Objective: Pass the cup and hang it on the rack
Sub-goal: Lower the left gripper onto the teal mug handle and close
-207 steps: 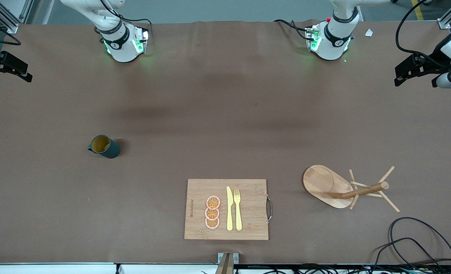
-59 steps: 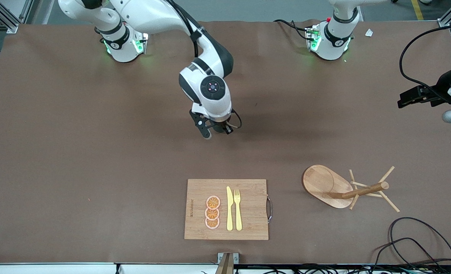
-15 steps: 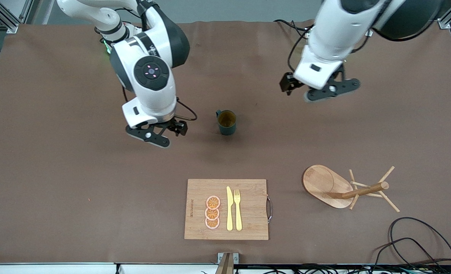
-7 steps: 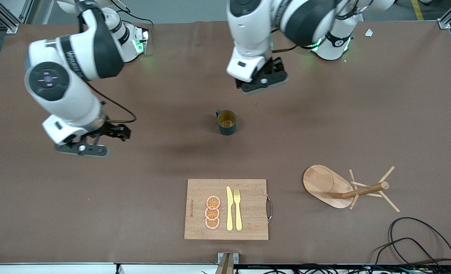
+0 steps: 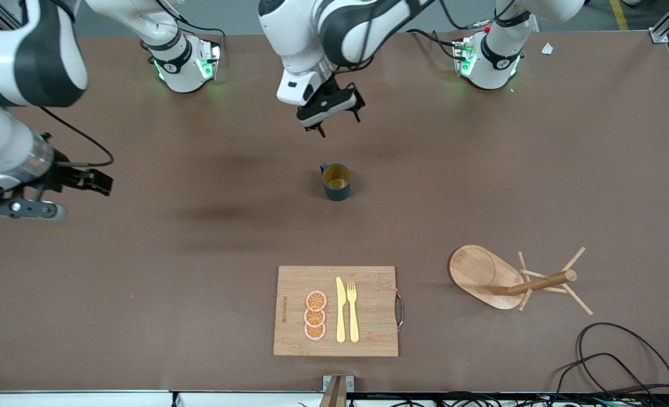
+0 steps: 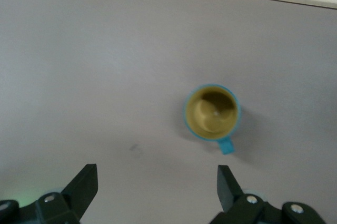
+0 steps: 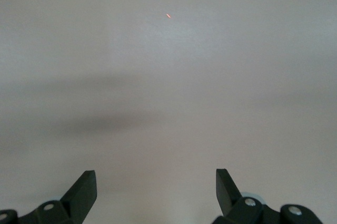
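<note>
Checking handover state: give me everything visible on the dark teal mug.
The small dark teal cylindrical mug stands upright on the bare brown table, mid-table, farther from the front camera than the bamboo cutting board. Its inside is yellow-ochre and looks empty. A small loop handle points toward the right arm's end of the table. Nothing touches it; the open left gripper hangs above the table, not gripping the mug.

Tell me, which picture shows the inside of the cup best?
The left wrist view: it looks straight down into the cup, showing its yellow inside and its handle. The front view shows the cup too, but small and from a slant. The right wrist view shows only bare table.
</note>
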`<act>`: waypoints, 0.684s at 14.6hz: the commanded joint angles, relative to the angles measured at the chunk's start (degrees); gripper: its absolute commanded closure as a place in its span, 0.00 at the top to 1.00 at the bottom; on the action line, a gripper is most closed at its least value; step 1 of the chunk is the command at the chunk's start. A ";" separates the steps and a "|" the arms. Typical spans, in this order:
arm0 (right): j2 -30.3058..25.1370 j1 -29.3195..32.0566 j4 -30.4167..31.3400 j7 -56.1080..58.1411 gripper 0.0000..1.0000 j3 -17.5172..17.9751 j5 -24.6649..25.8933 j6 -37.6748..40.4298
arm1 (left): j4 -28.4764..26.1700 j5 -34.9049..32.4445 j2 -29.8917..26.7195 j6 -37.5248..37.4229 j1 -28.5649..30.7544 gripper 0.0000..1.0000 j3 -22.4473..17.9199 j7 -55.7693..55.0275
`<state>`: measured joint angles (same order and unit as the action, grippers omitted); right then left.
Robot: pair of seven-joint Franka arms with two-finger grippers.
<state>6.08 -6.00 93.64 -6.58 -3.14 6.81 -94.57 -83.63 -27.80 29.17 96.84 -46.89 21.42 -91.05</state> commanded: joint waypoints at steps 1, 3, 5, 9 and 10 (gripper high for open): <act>-5.88 1.96 5.23 1.65 1.00 1.12 -0.92 -0.09 | 3.73 -5.84 7.11 1.85 -4.15 1.00 -0.67 -8.93; -8.79 3.45 6.90 1.74 1.00 1.12 -0.92 -0.09 | 8.10 -10.42 12.81 2.12 -6.62 1.00 -0.76 -12.65; -10.46 4.07 6.91 3.22 1.00 1.12 -0.92 -0.09 | 10.32 -11.48 16.25 2.99 -9.34 1.00 -3.29 -16.59; -13.98 3.98 8.58 6.73 1.00 0.07 -3.64 -1.58 | 10.33 -11.66 20.12 7.65 -16.46 1.00 -11.29 -23.54; -14.16 4.07 8.58 9.27 1.00 0.06 -3.73 -1.76 | 10.33 -11.75 21.09 8.36 -17.17 0.99 -12.44 -25.82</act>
<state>-5.11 -2.95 99.13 -1.40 -3.29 4.50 -94.52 -75.59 -38.54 47.69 104.58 -61.58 11.68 -113.34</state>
